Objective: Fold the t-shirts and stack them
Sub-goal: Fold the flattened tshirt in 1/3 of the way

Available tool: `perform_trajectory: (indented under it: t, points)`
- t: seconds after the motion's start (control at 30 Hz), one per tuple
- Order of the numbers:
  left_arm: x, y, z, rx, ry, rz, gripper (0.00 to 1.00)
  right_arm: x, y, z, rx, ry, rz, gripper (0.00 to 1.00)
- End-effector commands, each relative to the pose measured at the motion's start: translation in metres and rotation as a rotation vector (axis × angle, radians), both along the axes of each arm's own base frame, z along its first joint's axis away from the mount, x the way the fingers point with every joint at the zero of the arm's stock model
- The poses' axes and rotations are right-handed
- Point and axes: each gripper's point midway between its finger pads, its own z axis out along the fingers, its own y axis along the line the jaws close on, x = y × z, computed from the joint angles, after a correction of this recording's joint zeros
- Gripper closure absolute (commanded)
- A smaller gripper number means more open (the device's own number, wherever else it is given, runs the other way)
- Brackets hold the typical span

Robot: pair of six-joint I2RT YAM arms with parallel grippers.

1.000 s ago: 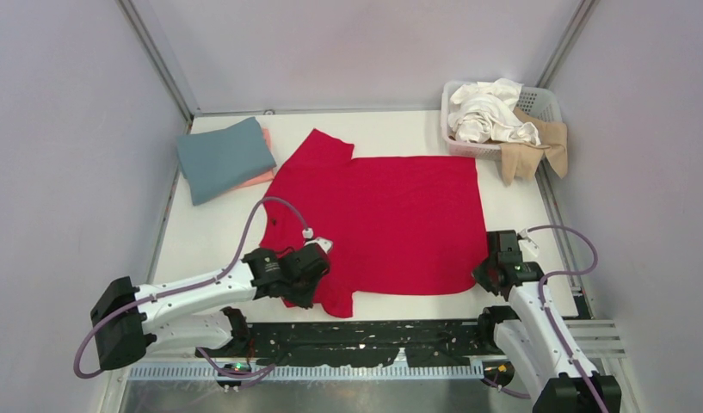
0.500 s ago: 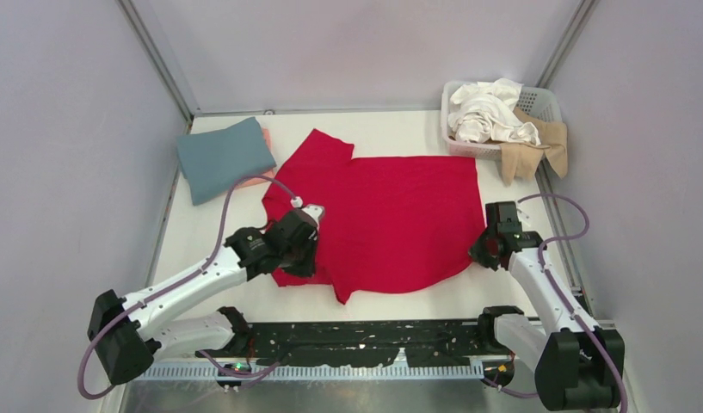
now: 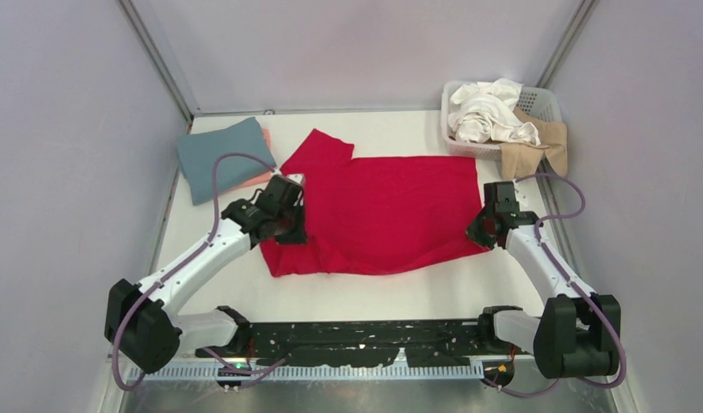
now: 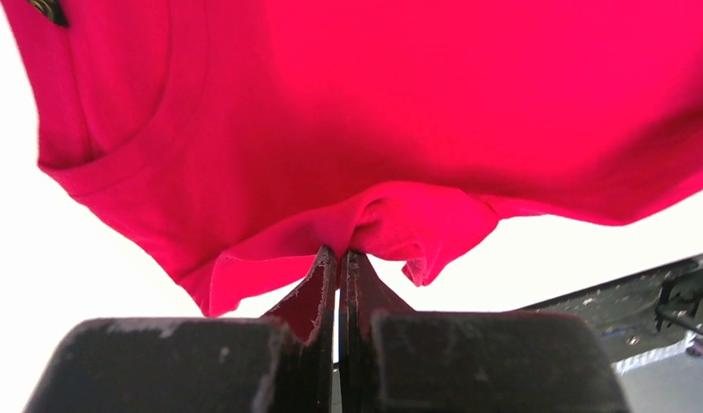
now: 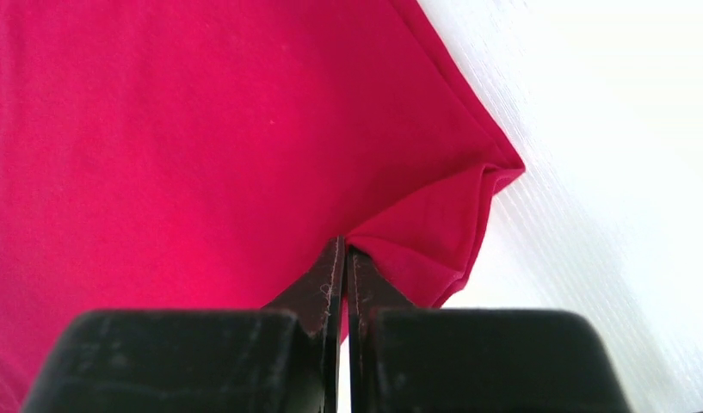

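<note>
The bright red t-shirt (image 3: 386, 211) lies spread on the white table, its near half lifted and carried over the far half. My left gripper (image 3: 289, 225) is shut on the shirt's near left edge; in the left wrist view the red cloth (image 4: 399, 129) is bunched between its tips (image 4: 340, 251). My right gripper (image 3: 483, 232) is shut on the near right corner; in the right wrist view the corner (image 5: 442, 232) is pinched at its tips (image 5: 344, 243). A folded teal-blue t-shirt (image 3: 220, 157) lies on a salmon pink one (image 3: 266, 175) at the far left.
A white slotted basket (image 3: 544, 101) at the far right corner holds a white t-shirt (image 3: 485, 112), with a tan one (image 3: 537, 148) hanging over its side. Grey walls close in the table on three sides. A black rail (image 3: 356, 337) runs along the near edge.
Both grippers have moved away from the near edge toward the back, carrying the red shirt's near edge over itself. The near sleeve has been dragged up with it.
</note>
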Motion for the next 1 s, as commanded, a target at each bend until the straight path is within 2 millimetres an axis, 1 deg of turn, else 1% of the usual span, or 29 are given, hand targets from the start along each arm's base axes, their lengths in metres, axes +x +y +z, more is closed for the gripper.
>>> perform_trajectory:
  t: [0.0, 0.03, 0.2, 0.37, 0.4, 0.57, 0.67, 0.77, 0.87, 0.97]
  points:
    - [0.035, -0.005, 0.020, -0.036, -0.058, 0.032, 1.00, 0.036, -0.005, 0.025, -0.010, -0.117, -0.032, 0.94]
    - [0.039, -0.002, 0.018, -0.017, -0.048, 0.043, 1.00, 0.041, -0.003, 0.028, 0.002, -0.137, -0.036, 0.94]
    - [0.061, 0.004, 0.015, 0.017, -0.044, 0.075, 1.00, 0.053, -0.007, 0.027, -0.004, -0.156, -0.066, 0.94]
    - [0.085, 0.007, 0.018, 0.041, -0.074, 0.093, 1.00, 0.067, -0.010, 0.036, -0.008, -0.199, -0.090, 0.94]
    - [0.089, 0.007, 0.019, 0.047, -0.079, 0.094, 1.00, 0.068, -0.014, 0.037, -0.023, -0.200, -0.099, 0.95]
    - [0.101, 0.014, 0.015, 0.085, -0.069, 0.107, 1.00, 0.068, -0.022, 0.036, -0.053, -0.205, -0.134, 0.94]
    - [0.104, 0.013, 0.011, 0.080, -0.063, 0.105, 1.00, 0.070, -0.023, 0.034, -0.060, -0.195, -0.140, 0.94]
    - [0.109, 0.007, 0.011, 0.062, -0.065, 0.083, 1.00, 0.070, -0.023, 0.028, -0.058, -0.181, -0.145, 0.94]
    - [0.118, 0.005, 0.012, 0.067, -0.075, 0.080, 1.00, 0.072, -0.022, 0.023, -0.049, -0.177, -0.150, 0.94]
    - [0.127, 0.007, 0.006, 0.097, -0.056, 0.099, 1.00, 0.073, -0.022, 0.017, -0.048, -0.171, -0.155, 0.92]
